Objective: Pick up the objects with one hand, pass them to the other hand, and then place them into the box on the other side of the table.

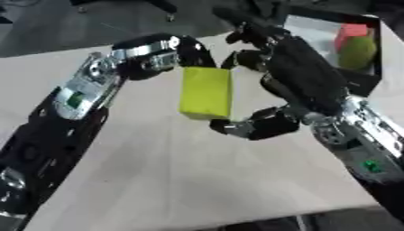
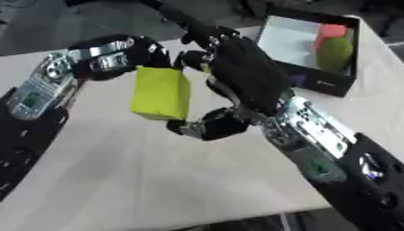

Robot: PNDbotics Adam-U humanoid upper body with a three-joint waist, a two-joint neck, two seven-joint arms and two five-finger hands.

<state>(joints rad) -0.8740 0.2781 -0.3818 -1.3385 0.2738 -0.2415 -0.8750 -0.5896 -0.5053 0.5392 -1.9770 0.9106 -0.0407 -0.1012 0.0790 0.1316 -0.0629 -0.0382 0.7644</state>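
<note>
- Left eye view, risk: the yellow-green block [image 1: 206, 92] hangs above the table [image 1: 173, 171] between my two hands, mid-handover. If my left hand [image 1: 162, 54] lets go before my right hand [image 1: 296, 81] has closed on it, I judge it would drop to the tabletop.
- Left eye view, fingers: my left fingers curl down over the block's top left corner and pinch it there. My right hand is spread wide around the block's right side, thumb [image 1: 256, 125] just under the lower edge; I cannot tell whether it touches.
- Right eye view, risk: the box [image 2: 319, 79] lies far right, holding a red block [image 2: 331, 30] and a green rounded object [image 2: 335, 52]. A tilted release could land the block on those or on the rim.
- Right eye view, fingers: my right fingers [image 2: 201, 58] reach near the block's upper right, not yet closed; the left pinch holds the top.
</note>
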